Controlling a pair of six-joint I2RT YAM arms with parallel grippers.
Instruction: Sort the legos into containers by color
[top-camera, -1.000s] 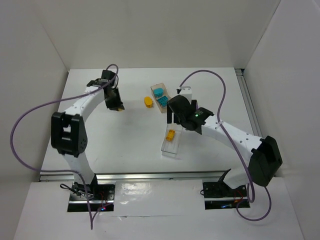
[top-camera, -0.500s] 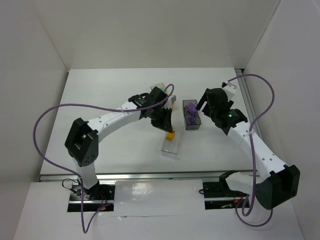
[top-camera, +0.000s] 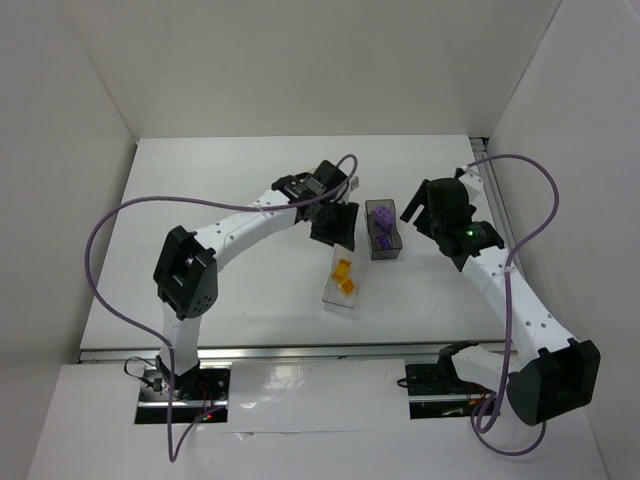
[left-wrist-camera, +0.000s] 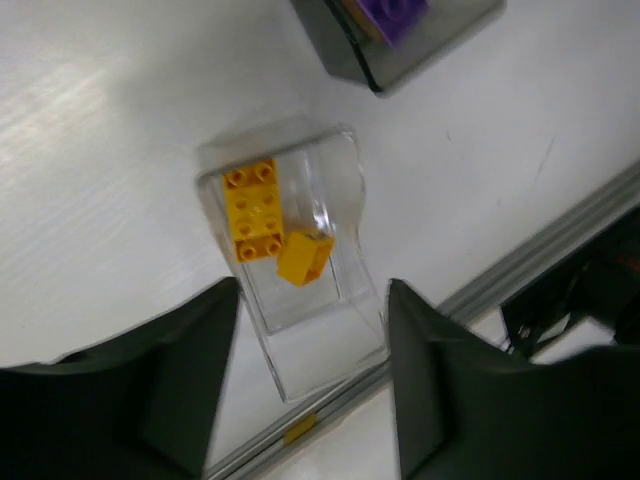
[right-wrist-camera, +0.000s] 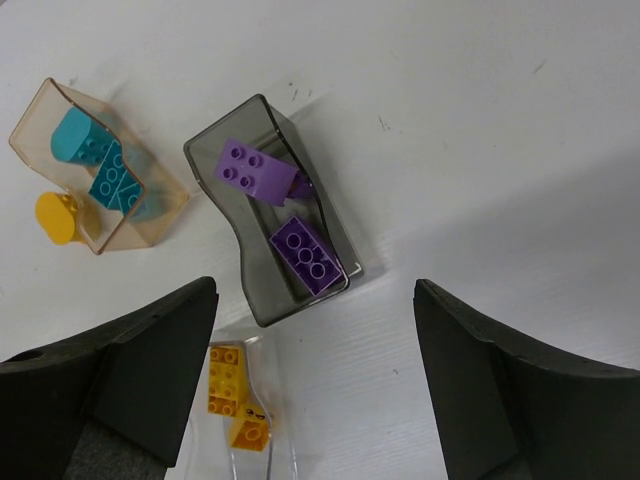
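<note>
The clear box (left-wrist-camera: 300, 300) holds two yellow-orange legos, a studded brick (left-wrist-camera: 252, 210) and a smaller piece (left-wrist-camera: 305, 257); it also shows in the top view (top-camera: 335, 295). The dark grey box (right-wrist-camera: 270, 235) holds two purple bricks (right-wrist-camera: 305, 255). The tan box (right-wrist-camera: 95, 190) holds teal legos (right-wrist-camera: 100, 165). A rounded yellow lego (right-wrist-camera: 55, 217) lies on the table against the tan box's outside. My left gripper (left-wrist-camera: 312, 400) is open and empty above the clear box. My right gripper (right-wrist-camera: 315, 400) is open and empty, above the table beside the grey box.
In the top view my left arm (top-camera: 250, 220) reaches across to the boxes and hides the tan box. The grey box (top-camera: 383, 232) stands between both grippers. A metal rail (top-camera: 300, 352) runs along the table's near edge. White walls enclose the table.
My left gripper swung from the far left to the clear box, then opened. The clear box now holds two yellow pieces, not one. My right gripper moved away to the right.
</note>
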